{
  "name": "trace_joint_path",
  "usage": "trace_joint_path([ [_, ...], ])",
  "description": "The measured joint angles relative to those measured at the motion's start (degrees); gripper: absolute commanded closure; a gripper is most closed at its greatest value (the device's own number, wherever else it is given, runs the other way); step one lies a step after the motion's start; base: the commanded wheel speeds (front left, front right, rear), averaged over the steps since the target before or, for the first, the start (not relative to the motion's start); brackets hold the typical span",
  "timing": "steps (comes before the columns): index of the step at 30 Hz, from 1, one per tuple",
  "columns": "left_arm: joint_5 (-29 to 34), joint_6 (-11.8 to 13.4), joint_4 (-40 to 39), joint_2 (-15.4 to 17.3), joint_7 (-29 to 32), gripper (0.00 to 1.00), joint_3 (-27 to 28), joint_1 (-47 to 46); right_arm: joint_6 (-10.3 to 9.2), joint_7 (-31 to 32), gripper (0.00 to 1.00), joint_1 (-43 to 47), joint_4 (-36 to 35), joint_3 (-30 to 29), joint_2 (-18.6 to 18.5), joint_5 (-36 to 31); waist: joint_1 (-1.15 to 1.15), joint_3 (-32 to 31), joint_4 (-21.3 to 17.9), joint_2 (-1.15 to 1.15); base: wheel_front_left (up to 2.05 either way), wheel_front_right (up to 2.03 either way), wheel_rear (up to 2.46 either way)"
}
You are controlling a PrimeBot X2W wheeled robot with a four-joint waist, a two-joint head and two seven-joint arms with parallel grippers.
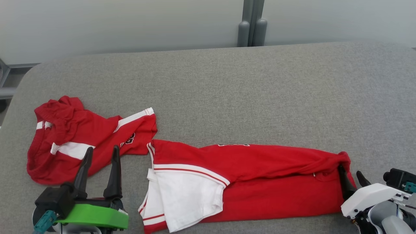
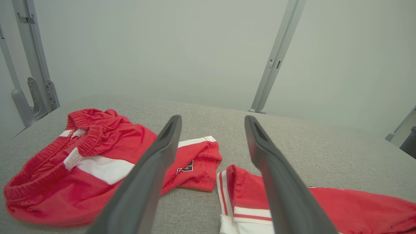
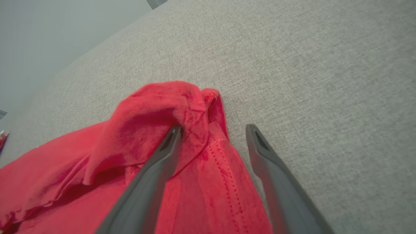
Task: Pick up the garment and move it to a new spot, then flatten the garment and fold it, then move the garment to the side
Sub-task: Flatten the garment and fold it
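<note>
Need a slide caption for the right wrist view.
Open right pincer at the bunched end of the red shirt, its edge between the fingers, on grey padding.

You have the red shirt (image 1: 260, 182) with a white sleeve lying folded lengthwise, a long band along the grey table's (image 1: 227, 91) near edge, right end bunched.
</note>
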Motion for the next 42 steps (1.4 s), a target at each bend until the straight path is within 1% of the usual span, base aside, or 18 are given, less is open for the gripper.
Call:
trace_joint_path([
  [3, 0.04, -0.23, 0.10, -0.01, 0.00, 0.00, -0.27, -0.20, 0.00, -0.91, 0.00, -0.58, 1.89, 1.03, -0.36, 1.40, 0.00, 0.09, 0.16, 0.00, 0.00, 0.00, 0.00],
  [8, 0.04, -0.32, 0.38, 0.02, 0.00, 0.00, -0.49, -0.43, 0.00, -0.19, 0.00, -1.84, 5.06, 3.38, -0.59, 4.46, 0.00, 0.32, 0.52, 0.00, 0.00, 0.00, 0.00],
  [15, 0.03, -0.37, 0.75, 0.01, 0.00, 0.00, -0.97, -0.90, 0.00, -0.93, 0.00, -2.94, 6.31, 7.06, -1.49, 8.81, 0.00, 0.69, 0.98, 0.00, 0.00, 0.00, 0.00],
  [16, 0.03, -0.37, 0.78, 0.01, 0.00, 0.00, -0.94, -0.96, 0.00, -0.98, 0.13, -3.04, 6.46, 7.51, -1.75, 9.24, 0.00, 0.73, 1.03, 0.00, 0.00, 0.00, 0.00],
  [17, 0.03, -0.37, 0.81, 0.02, 0.00, 0.00, -0.96, -1.03, 0.00, -1.13, 0.58, -3.16, 6.66, 7.98, -1.98, 9.66, 0.00, 0.77, 1.07, 0.00, 0.00, 0.00, 0.00],
  [18, 0.03, -0.37, 0.89, 0.02, 0.00, 0.00, -0.97, -1.11, -0.01, -1.43, 1.00, -3.31, 6.88, 8.43, -2.13, 10.11, 0.00, 0.77, 1.11, 0.00, 0.00, 0.00, 0.00],
  [21, 0.02, -0.37, 0.98, 0.02, 0.00, 0.00, -0.96, -1.16, 0.00, -1.79, 1.00, -3.83, 7.42, 10.03, -2.53, 11.06, 0.00, 0.73, 1.17, 0.00, 0.00, 0.00, 0.00],
  [26, -0.03, -0.36, 0.99, 0.02, 0.00, 0.00, -0.93, -1.15, 0.00, -4.76, 1.00, -4.08, 7.44, 11.60, -3.44, 12.59, 0.00, 0.59, 1.05, 0.00, 0.00, 0.00, 0.00],
  [30, -0.03, -0.32, 0.97, 0.08, 0.00, 0.00, -0.85, -1.12, 0.01, -6.65, 1.00, -4.96, 6.76, 12.09, -5.08, 13.88, 0.00, 0.33, 0.74, 0.00, 0.00, 0.00, 0.00],
  [34, -0.03, -0.32, 0.88, 0.12, 0.00, 0.00, -0.87, -1.07, 0.01, -7.51, 1.00, -5.28, 6.05, 12.26, -7.56, 14.86, 0.00, -0.15, 0.29, 0.00, 0.00, 0.00, 0.00],
  [35, -0.02, -0.32, 0.76, 0.12, 0.00, 0.00, -0.94, -1.03, 0.01, -8.09, 1.00, -5.37, 5.73, 12.25, -9.49, 15.02, 0.00, -0.40, 0.09, 0.00, 0.00, 0.00, 0.00],
  [42, -0.01, -0.29, 0.34, 0.23, 0.00, 0.00, -1.20, -0.70, 0.01, -9.47, 1.00, -5.45, 4.91, 9.49, -16.22, 14.51, 0.00, -1.41, -0.22, 0.00, 0.00, 0.00, 0.00],
])
